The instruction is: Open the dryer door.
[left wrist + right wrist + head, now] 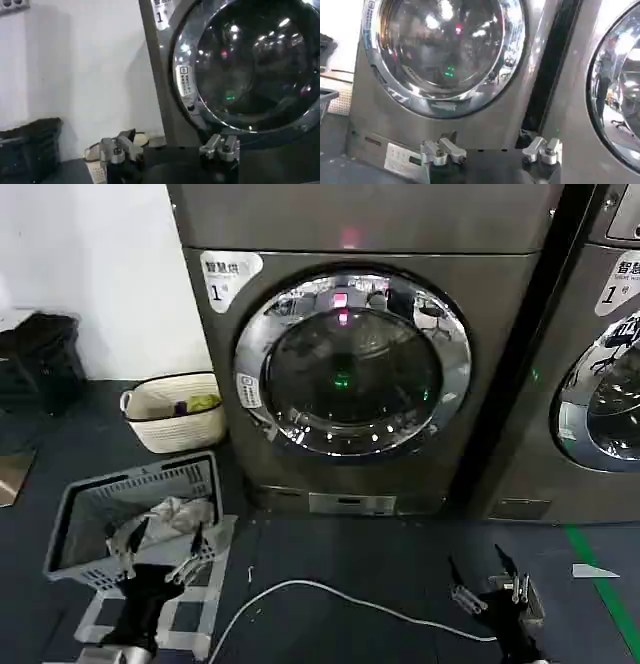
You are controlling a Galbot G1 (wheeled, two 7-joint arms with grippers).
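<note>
dryer door point(352, 362) shut, chrome ring judged rigid and slippery | hold advised at ring's edge | left gripper point(160, 556) and right gripper point(487, 582) low, jaws spread wide, nothing held

- Dryer point(400, 474): brushed grey-brown metal, satin sheen.
- Door point(352, 364): glossy chrome ring, dark smooth glass.
- Basket point(75, 514): grey slotted plastic, matt.
- Hamper point(175, 424): cream woven cloth.
</note>
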